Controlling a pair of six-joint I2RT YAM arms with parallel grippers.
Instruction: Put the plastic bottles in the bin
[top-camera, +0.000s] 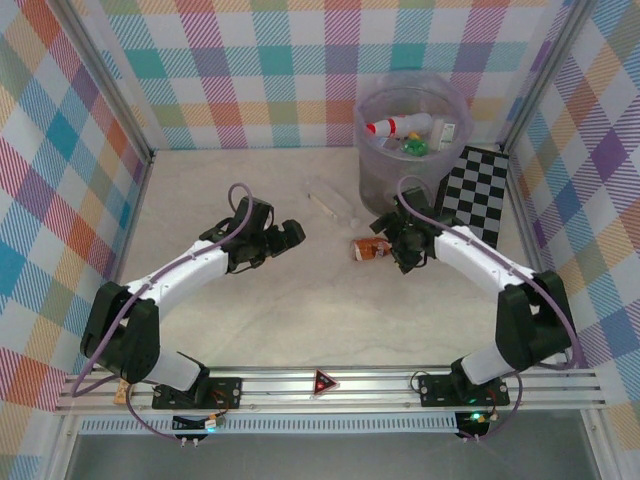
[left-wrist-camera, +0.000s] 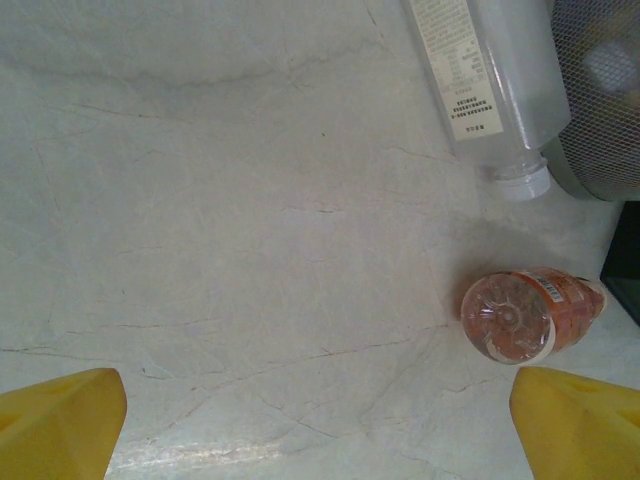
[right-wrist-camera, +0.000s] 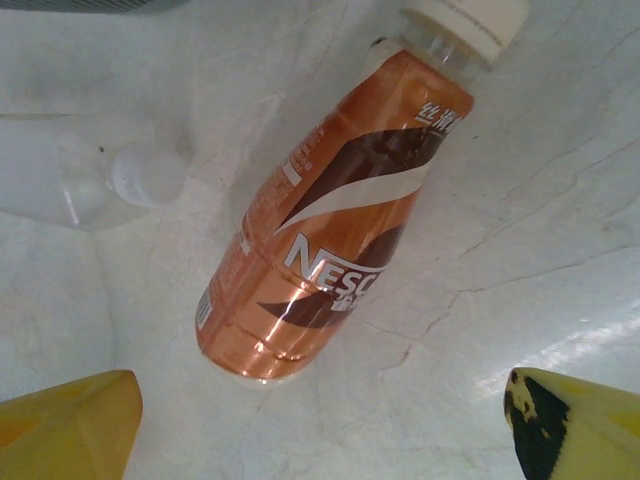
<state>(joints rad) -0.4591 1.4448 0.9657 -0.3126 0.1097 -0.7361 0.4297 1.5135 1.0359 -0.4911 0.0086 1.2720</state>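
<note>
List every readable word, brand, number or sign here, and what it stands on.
"NESC": white letters on the brown-orange bottle, remainder curving out of sight.
"丝滑": near that bottle's neck.
White label on the clear bottle: print too small to read.
Red triangle sign on the front rail: symbol too small.

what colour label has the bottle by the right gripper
Orange and brown label; right wrist view.
</note>
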